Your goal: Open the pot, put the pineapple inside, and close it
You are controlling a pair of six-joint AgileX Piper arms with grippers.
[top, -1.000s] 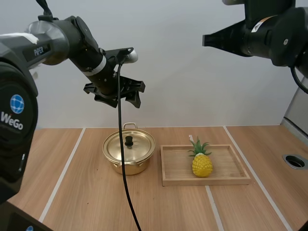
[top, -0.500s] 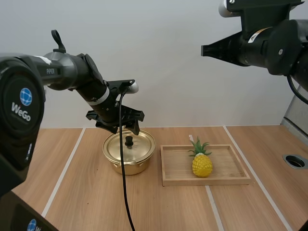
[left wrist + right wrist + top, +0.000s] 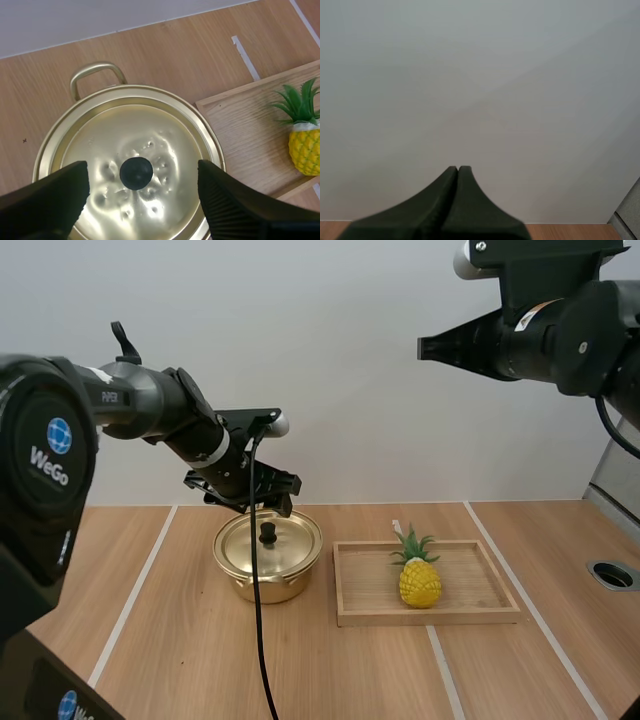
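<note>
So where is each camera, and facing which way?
High view: behind and above the bases, facing forward and down over the table; left gripper above the pot, right gripper raised.
Left wrist view: on the left arm, looking down at the lid knob between its open fingers.
Right wrist view: on the right arm, facing the wall; its shut fingers show.
High and left wrist share pot, tray, pineapple.

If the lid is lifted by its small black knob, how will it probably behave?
The lid looks like thin, dented metal, so probably light yet stiff. Its knob is small and round, so the lid may tilt or swing if pinched off-centre. Being shiny, it could slide on the pot if nudged.
</note>
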